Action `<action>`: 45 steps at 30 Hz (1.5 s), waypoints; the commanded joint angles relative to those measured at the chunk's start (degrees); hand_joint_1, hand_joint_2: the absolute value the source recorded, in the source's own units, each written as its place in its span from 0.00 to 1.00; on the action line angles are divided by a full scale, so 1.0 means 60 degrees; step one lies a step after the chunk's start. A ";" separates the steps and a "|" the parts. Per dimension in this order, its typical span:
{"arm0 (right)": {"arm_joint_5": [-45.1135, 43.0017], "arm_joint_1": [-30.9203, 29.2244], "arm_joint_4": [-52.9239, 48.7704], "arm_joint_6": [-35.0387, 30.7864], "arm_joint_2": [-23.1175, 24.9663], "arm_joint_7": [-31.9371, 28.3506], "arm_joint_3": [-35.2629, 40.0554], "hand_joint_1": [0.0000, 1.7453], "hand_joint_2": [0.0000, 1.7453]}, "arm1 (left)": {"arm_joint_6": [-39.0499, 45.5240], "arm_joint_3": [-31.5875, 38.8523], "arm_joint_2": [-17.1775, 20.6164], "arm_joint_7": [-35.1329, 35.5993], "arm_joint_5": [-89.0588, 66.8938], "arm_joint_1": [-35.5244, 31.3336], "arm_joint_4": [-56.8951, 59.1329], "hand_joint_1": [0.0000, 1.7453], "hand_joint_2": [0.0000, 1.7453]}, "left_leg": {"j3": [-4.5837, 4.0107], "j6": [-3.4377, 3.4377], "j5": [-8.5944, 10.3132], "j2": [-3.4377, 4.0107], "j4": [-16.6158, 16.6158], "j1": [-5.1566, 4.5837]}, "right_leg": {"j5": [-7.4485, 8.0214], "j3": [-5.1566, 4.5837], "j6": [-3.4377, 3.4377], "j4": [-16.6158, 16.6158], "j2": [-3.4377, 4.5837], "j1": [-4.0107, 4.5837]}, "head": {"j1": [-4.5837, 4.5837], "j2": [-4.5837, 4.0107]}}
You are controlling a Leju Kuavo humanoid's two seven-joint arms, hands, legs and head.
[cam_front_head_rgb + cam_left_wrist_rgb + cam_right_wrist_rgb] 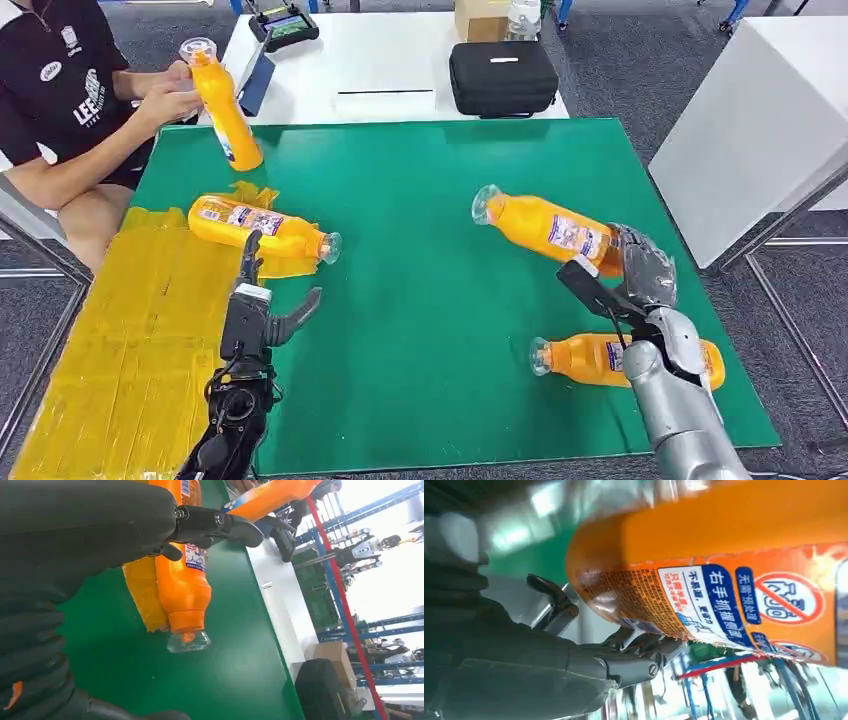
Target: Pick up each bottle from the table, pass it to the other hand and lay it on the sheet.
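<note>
On the green table (420, 330), the right hand (640, 270) grips the base end of an orange bottle (545, 225), its fingers (644, 647) wrapped around the labelled body; the bottle is lifted and tilted, with its clear cap pointing toward the middle of the table. Just nearer the robot, a second bottle (600, 360) lies flat near the table's right edge, partly hidden behind the right forearm. The left hand (262, 310) hovers over the green surface with its fingers (220, 525) spread and holding nothing, just beside a third bottle (262, 228) that lies on its side across the ragged edge of the yellow sheet (130, 340), its cap reaching out over the green. The sheet covers the table's left side, and most of it is bare. A wide stretch of green lies open between the two hands. At the far left corner, a fourth bottle (222, 105) stands upright in front of a seated person. Beyond the far edge, a black case (502, 77) rests on a white table (380, 70).
</note>
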 commanded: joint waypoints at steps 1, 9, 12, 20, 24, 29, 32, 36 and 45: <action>-0.0593 -0.0179 -0.0341 0.0020 0.0606 -0.0225 -0.0560 1.00 1.00 | -0.0022 -0.0090 0.0103 0.0032 0.0072 -0.0072 0.0031 0.00 1.00 | 0.0029 -0.0018 -0.0013 0.0014 -0.0004 0.0004 | -0.0010 0.0026 -0.0013 -0.0006 0.0020 0.0002 | 0.0000 0.0000; -0.2415 -0.0216 -0.0411 -0.0034 0.1203 -0.0822 -0.0228 1.00 1.00 | -0.0819 -0.0843 0.0214 0.0089 0.0163 -0.0243 -0.0537 0.00 1.00 | 0.0046 -0.0031 -0.0031 0.0036 0.0009 0.0010 | -0.0021 0.0038 -0.0025 0.0003 0.0046 0.0008 | 0.0000 0.0000; -0.3679 -0.0238 -0.0400 0.0599 0.1503 -0.1249 -0.0002 1.00 1.00 | -0.1064 -0.1175 0.0250 0.0179 0.0204 -0.0347 -0.0811 0.00 1.00 | 0.0064 -0.0040 -0.0039 0.0038 0.0011 0.0014 | -0.0030 0.0056 -0.0031 0.0004 0.0051 0.0011 | 0.0004 0.0000; -0.6440 -0.0590 0.0288 0.3368 0.2345 -0.1983 0.2314 1.00 1.00 | -0.4437 -0.2144 0.0392 0.0766 0.3295 -0.0720 -0.0488 0.00 1.00 | 0.0052 -0.0034 -0.0032 0.0068 0.0005 0.0012 | -0.0014 0.0033 -0.0026 0.0004 0.0076 0.0009 | 0.0000 0.0000; -0.6677 -0.0498 -0.0001 0.3505 0.2617 -0.2169 0.3189 1.00 1.00 | -0.4939 -0.2421 0.0549 0.0824 0.3867 -0.0801 -0.0711 0.00 1.00 | 0.0044 -0.0030 -0.0024 0.0050 0.0001 0.0013 | -0.0015 0.0029 -0.0024 0.0003 0.0055 0.0009 | 0.0004 0.0000; -0.6593 -0.0399 -0.0194 0.3352 0.2713 -0.1989 0.3615 1.00 1.00 | -0.5013 -0.2568 0.0553 0.0914 0.3936 -0.0888 -0.0951 0.00 1.00 | 0.0018 -0.0021 -0.0013 0.0031 0.0002 0.0016 | -0.0010 0.0007 -0.0017 0.0004 0.0034 0.0011 | 0.0000 0.0000; -0.6573 -0.0393 -0.0194 0.3367 0.2642 -0.1974 0.3665 1.00 1.00 | -0.5013 -0.2587 0.0559 0.0925 0.3937 -0.0898 -0.0945 0.00 1.00 | 0.0047 -0.0030 -0.0025 0.0028 0.0005 0.0020 | -0.0024 0.0037 -0.0024 0.0003 0.0035 0.0013 | 0.0004 0.0000; -0.6263 -0.0302 -0.0076 0.3253 0.2697 -0.1706 0.4108 1.00 1.00 | -0.5018 -0.2745 0.0493 0.0956 0.3950 -0.0980 -0.0790 0.00 1.00 | 0.0016 -0.0017 -0.0009 0.0011 0.0001 0.0015 | -0.0011 0.0010 -0.0015 0.0001 0.0018 0.0007 | 0.0004 0.0000; -0.5941 -0.0167 0.0086 0.2882 0.2551 -0.1627 0.4469 1.00 1.00 | -0.4907 -0.2792 0.0388 0.0990 0.3970 -0.1097 -0.0575 0.00 1.00 | 0.0038 -0.0024 -0.0014 0.0006 -0.0007 0.0014 | -0.0017 0.0033 -0.0020 -0.0009 0.0014 0.0008 | 0.0004 0.0000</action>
